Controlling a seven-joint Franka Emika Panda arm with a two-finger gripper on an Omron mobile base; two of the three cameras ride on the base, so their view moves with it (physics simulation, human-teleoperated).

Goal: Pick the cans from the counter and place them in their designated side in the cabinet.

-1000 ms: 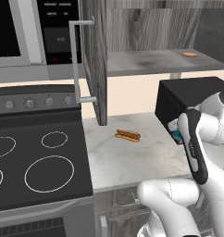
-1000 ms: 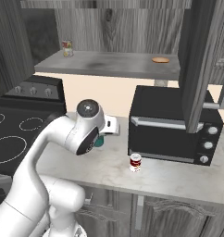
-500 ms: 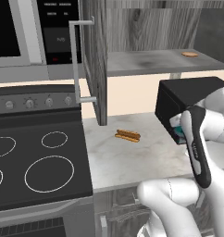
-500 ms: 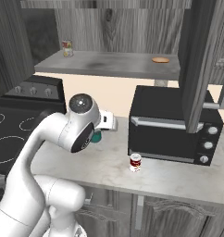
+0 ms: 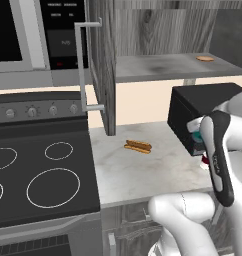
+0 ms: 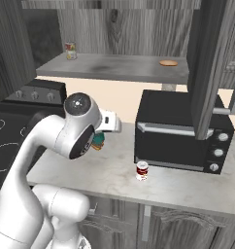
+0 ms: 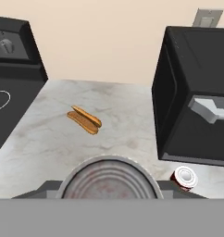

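Counter (image 5: 143, 172), claw (image 7: 109, 185) clamping teal can (image 7: 109, 183) (aloft)

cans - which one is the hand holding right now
The teal can: the hand is shut on it above the counter, its silver top close up in the hand view. The red can stands free on the counter before the black oven.

Matt marbled stone table (image 7: 53, 139); grey wood-grain cabinet (image 5: 143, 30); ribbed, dull metal lid on the held can (image 7: 109, 183); oven (image 6: 180, 129) seems smooth black, faintly glossy.
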